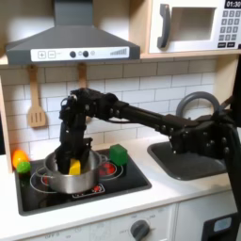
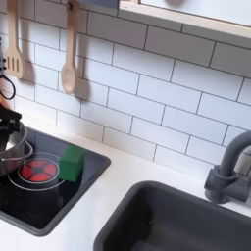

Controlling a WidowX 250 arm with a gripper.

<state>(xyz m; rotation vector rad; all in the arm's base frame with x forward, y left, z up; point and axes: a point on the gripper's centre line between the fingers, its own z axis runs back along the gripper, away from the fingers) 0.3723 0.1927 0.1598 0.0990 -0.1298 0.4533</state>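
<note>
Steel, rounded and shiny, makes up the pot (image 1: pixel 72 176) that sits on the left burner of the black cooktop (image 1: pixel 132 179) in the first exterior view; its curved wall (image 2: pixel 12 147) also shows at the second exterior view's left edge. The gripper (image 1: pixel 70 162) hangs straight down over the pot's mouth, black and blocky, with its tips down inside the pot. The fingers are apart, dark against the pot. A small yellow piece (image 1: pixel 75 168) lies inside the pot, at the gripper's fingers.

A green block (image 1: pixel 119 154), matte and boxy, stands near the cooktop's back right corner in the first exterior view; in the second exterior view it sits just right of the red ringed burner (image 2: pixel 37 172), apart from the pot. A yellow and green toy (image 1: pixel 20 161) rests at the cooktop's back left corner.

Two wooden utensils hang on the white tile wall: a slotted spatula (image 1: pixel 36 105) and a spoon (image 2: pixel 69 64). Right of the cooktop lies a dark grey sink (image 2: pixel 186 221) with a curved faucet (image 2: pixel 227 172). The cooktop's front strip and right burner are bare, leaving room between pot and block.
</note>
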